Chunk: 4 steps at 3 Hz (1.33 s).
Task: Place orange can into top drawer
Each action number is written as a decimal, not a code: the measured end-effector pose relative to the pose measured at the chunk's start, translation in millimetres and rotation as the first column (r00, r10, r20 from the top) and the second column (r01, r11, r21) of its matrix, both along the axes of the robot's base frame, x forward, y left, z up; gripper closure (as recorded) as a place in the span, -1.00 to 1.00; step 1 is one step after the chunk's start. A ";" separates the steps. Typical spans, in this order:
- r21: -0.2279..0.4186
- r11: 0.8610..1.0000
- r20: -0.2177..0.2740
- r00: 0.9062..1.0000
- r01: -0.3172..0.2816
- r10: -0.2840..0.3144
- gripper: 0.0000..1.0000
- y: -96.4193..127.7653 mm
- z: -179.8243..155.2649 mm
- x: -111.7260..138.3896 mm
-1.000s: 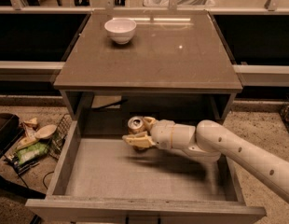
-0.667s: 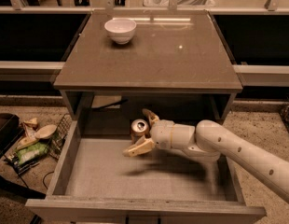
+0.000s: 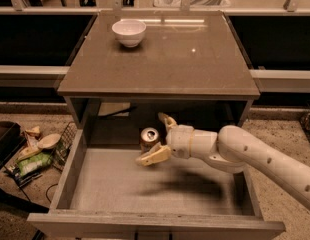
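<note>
The orange can [image 3: 148, 138] stands upright at the back of the open top drawer [image 3: 155, 190], its silver top with pull tab showing. My gripper [image 3: 160, 136] is just to the right of the can, over the drawer's back part. Its fingers are spread open: one fingertip [image 3: 149, 157] is in front of the can, the other [image 3: 167, 120] behind and to its right. The can stands between them, free of both. My white arm reaches in from the lower right.
A white bowl [image 3: 129, 32] sits on the cabinet top [image 3: 165, 59] at the back left. A wire basket [image 3: 62, 146] and packaged clutter [image 3: 30, 159] lie on the floor left of the drawer. A counter rail runs behind the cabinet.
The fingers have opened off the can, which now stands on the drawer bottom. The gripper has drawn slightly right.
</note>
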<state>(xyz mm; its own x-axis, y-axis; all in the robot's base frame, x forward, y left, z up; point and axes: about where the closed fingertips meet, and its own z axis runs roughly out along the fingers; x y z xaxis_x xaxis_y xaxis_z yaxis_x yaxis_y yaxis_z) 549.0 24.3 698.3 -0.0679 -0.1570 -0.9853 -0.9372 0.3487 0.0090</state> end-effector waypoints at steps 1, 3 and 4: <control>-0.068 0.997 -0.033 0.998 0.048 -0.050 -1.00 -24.2 36.0 -27.2; -0.341 0.939 -0.048 0.996 0.056 -0.076 -1.00 -49.1 134.8 -51.4; -0.472 0.875 0.050 0.994 0.109 -0.097 -1.00 -56.7 212.7 -27.8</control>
